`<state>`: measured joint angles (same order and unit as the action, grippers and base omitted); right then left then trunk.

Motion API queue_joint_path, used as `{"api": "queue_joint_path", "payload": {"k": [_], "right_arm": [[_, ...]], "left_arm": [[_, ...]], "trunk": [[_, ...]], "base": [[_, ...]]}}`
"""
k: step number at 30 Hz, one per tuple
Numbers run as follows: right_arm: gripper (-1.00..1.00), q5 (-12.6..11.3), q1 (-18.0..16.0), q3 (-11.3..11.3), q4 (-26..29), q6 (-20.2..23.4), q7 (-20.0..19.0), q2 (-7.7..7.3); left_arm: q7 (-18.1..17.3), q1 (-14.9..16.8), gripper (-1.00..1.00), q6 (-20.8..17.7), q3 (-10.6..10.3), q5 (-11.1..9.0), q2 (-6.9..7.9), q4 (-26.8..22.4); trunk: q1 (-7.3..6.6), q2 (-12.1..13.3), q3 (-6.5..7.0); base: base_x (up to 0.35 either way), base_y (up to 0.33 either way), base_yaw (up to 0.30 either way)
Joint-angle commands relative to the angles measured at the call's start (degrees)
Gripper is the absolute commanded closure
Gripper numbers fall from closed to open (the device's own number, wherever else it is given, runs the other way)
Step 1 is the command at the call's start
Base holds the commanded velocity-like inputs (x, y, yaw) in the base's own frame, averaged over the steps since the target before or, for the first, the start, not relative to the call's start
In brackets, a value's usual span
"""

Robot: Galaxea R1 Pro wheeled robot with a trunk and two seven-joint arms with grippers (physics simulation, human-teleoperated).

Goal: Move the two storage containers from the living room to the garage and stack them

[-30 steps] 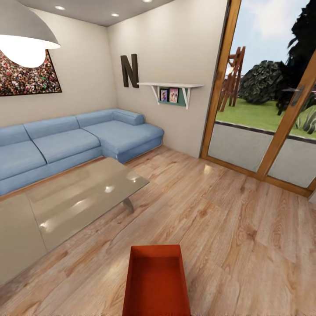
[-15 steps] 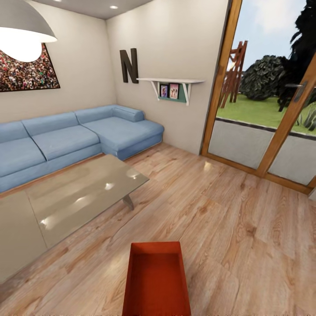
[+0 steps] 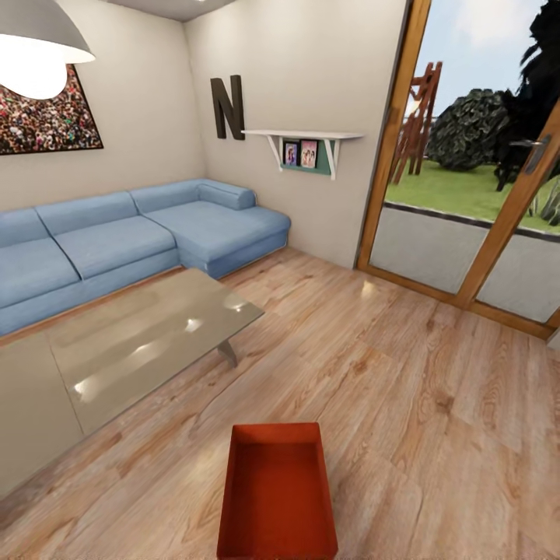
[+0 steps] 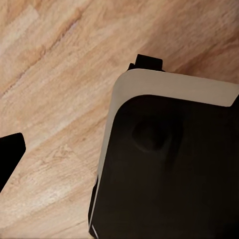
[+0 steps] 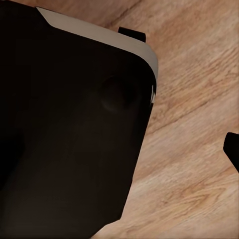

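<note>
Jaws of both arms cannot be judged spread or pressed together: each wrist view gives a dark, rounded robot body over wood planks, with a black tip at the frame edge that cannot be identified.

Across the last second the head view has dipped a little. The storage container (image 3: 278, 494) now shows whole at lower centre of the frame, its near rim just inside the bottom edge, where before it ran off the picture. The sofa (image 3: 132, 241), the glass tabletop (image 3: 148, 342) and the letter N (image 3: 228, 107) have all slid slightly upward together, so the camera moved, not the room.

Orange-red and open-topped, the box sits on the living room floor (image 3: 404, 389), apart from the tabletop at left and well apart from the glass doors (image 3: 467, 194) at upper right. Its inside is bare. Carrying has apparently not begun; the trip to the garage lies ahead.
</note>
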<state>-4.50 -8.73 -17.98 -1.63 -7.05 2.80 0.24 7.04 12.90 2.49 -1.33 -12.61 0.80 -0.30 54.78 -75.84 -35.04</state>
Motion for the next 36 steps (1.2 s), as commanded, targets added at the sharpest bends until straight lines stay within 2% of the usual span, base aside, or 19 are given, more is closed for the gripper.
{"api": "queue_joint_path", "payload": {"k": [1, 36], "right_arm": [[-1.0, -0.48, -0.06, -0.48, -0.17, -0.37, 0.15, 0.03], [-1.0, -0.64, -0.06, -0.48, -0.19, 0.09, -0.36, -0.17]], "left_arm": [[0.08, 0.03, -1.0, 0.2, -0.17, -0.4, -0.01, 0.04], [0.08, 0.02, -1.0, 0.2, -0.17, -0.4, -0.01, 0.04]], "trunk": [[0.0, -0.03, -0.14], [0.0, -0.03, -3.35]], "base": [[0.0, 0.0, 0.0], [0.0, 0.0, 0.0]]}}
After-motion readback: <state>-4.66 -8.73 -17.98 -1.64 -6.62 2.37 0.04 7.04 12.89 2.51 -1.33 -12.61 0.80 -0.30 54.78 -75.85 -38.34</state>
